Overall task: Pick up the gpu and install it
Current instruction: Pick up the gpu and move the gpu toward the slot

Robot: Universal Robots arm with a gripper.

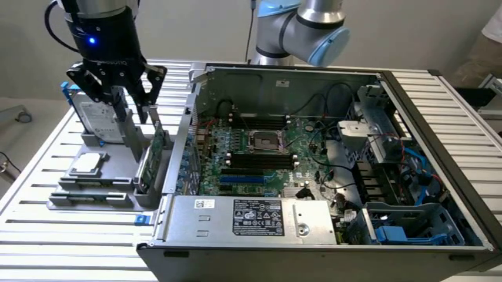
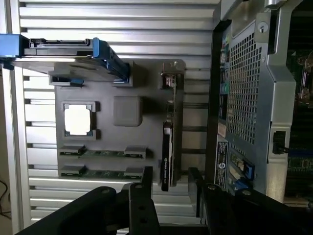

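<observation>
Pick-up step: the gripper hovers, jaws spread, over the gpu standing on edge in the grey holder beside the computer case, so a grasp calls for squarely straddling its thin edge.

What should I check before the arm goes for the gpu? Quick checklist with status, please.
1. Jaws open: ok. The gripper has its jaws apart, holding nothing.
2. Card seated: ok. The gpu stands on edge in the gray tray.
3. Alignment: ok. In the wrist view the gpu's edge lines up with the gap between the jaws.
4. Clearance from the hard drive beside the gripper: cannot tell.
5. Access: ok. The computer case is open, motherboard exposed.
</observation>
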